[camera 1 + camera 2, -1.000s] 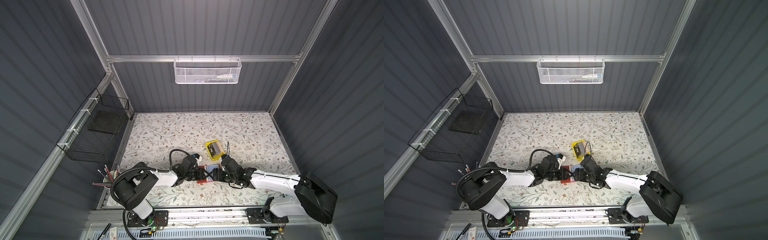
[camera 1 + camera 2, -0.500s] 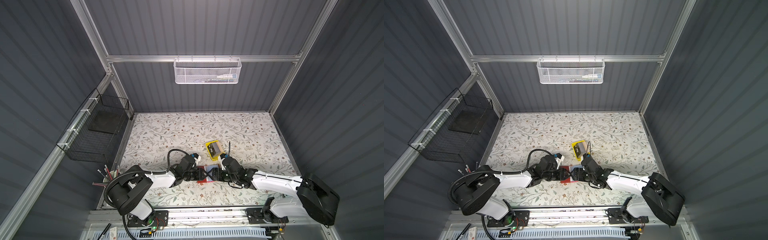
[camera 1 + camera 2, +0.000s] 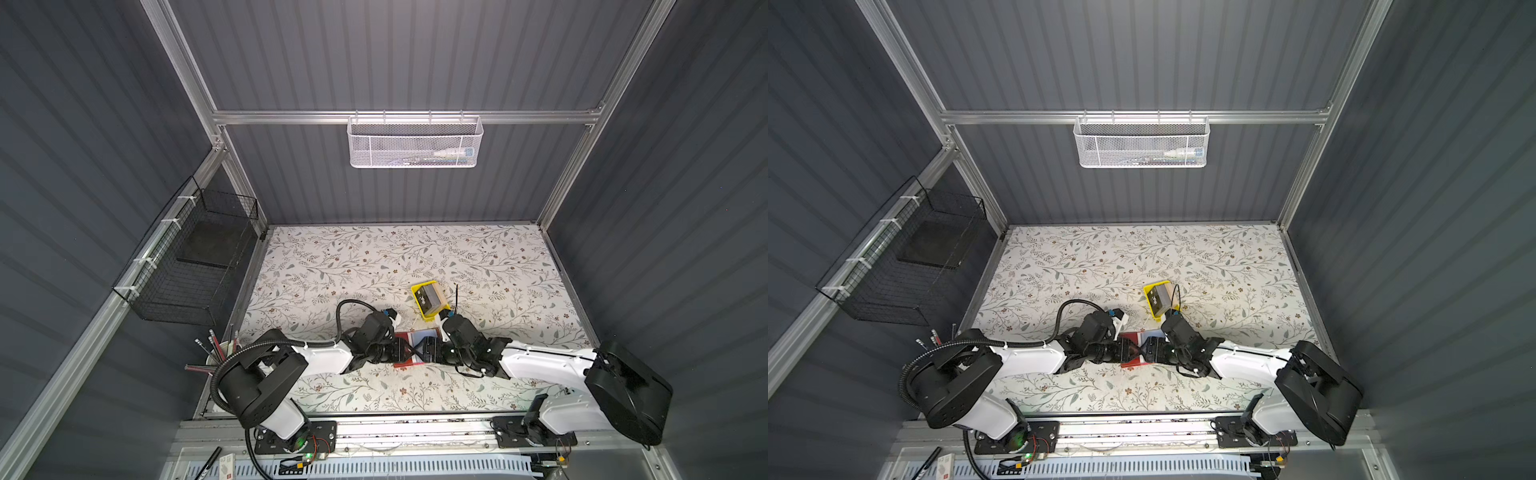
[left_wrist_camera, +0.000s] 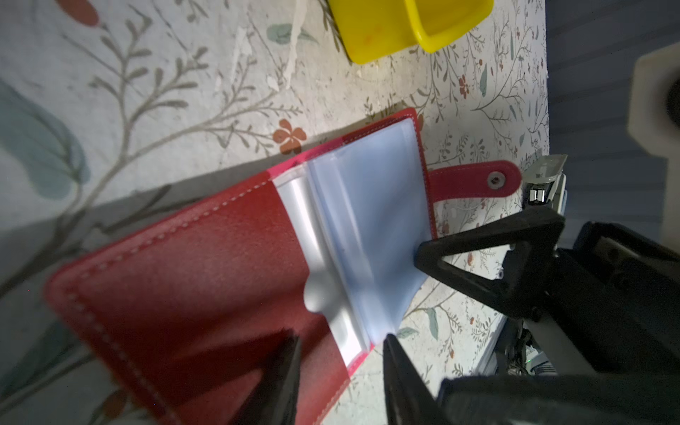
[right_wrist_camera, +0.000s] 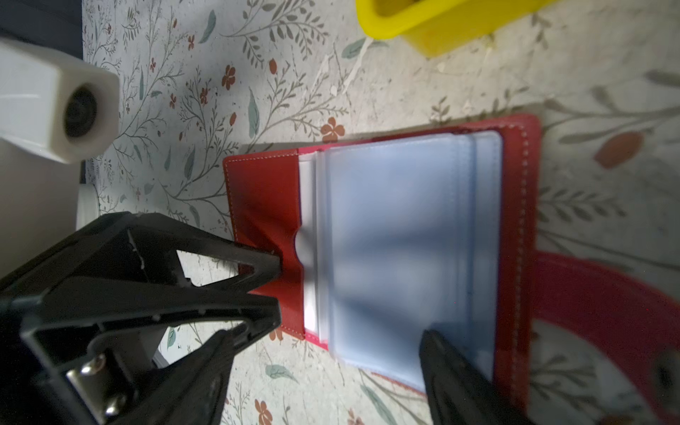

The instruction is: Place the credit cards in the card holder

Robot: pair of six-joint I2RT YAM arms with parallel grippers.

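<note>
The floral worktop (image 3: 374,257) carries everything near its front middle. The left gripper (image 4: 342,340) reaches in with its jaws partly apart and nothing clamped between them. Its tips rest on the red cover, apparently pinning it flat. The right gripper (image 3: 429,352) faces it, jaws spread wide and empty, with 1 tip touching the clear pockets. Between the 2 grippers the card holder (image 4: 184,279) lies open on the worktop, its snap tab (image 4: 474,180) stretched outward. Just behind it stands the yellow tray (image 3: 415,293). The credit cards (image 3: 430,299) are in that tray, with a black one and a tan one showing.

Judged from this, the holder has been opened, but 0 cards can be seen in the pockets, which look empty. Every card has yet to be lifted from the tray and slid in.

Against 1 second ago, little differs. Holder and tray lie where they were, both arms have barely shifted, and the right gripper's jaws seem slightly wider.
</note>
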